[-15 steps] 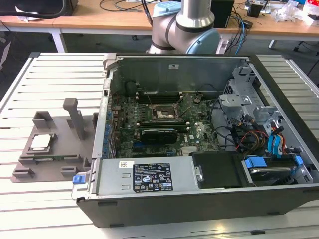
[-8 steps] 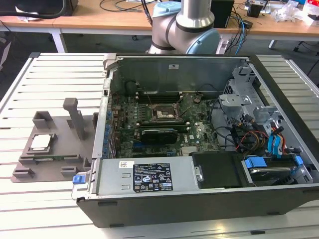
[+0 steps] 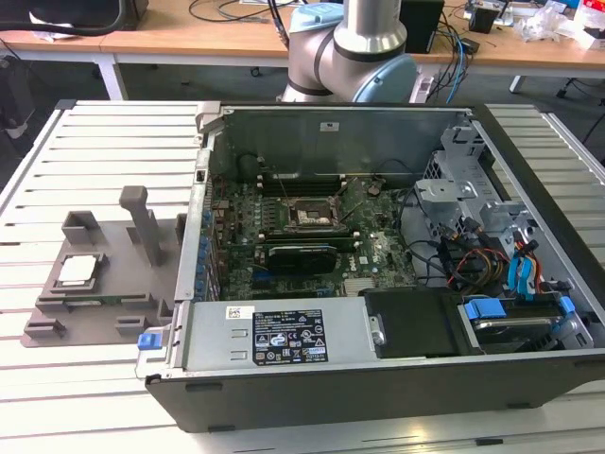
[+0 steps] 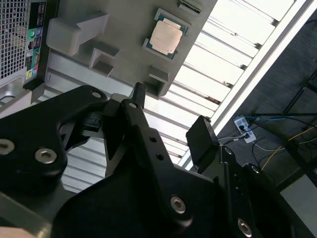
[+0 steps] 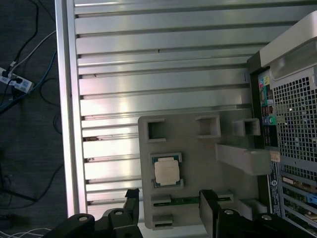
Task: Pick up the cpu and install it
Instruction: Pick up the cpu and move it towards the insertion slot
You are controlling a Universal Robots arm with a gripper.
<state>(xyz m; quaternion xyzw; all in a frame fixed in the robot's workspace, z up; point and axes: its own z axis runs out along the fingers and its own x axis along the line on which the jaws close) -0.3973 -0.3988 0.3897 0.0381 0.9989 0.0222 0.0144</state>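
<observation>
The arm (image 3: 350, 47) stands behind the open computer case (image 3: 378, 284) in the exterior view, its grey-and-blue joints bent above the case's back wall. In both wrist views the gripper (image 5: 171, 198) hangs over the grey fixture (image 5: 198, 153), its 2 black fingers (image 4: 200, 136) spread apart with nothing between them.

The cpu (image 5: 166, 171) lies flat, silver top up, in a square recess of the fixture, clear of the fingers. The fixture sits on the slatted table (image 5: 124, 59), just beside the case.

A black sticker (image 3: 284, 336) with white marks sits on the silver power supply inside the case, and coloured ports (image 5: 265, 106) dot its rear panel.

1 tall post (image 3: 142, 222) and low blocks rise from the fixture near the chip. Bare slats run from the fixture to the table edge (image 5: 67, 99).
</observation>
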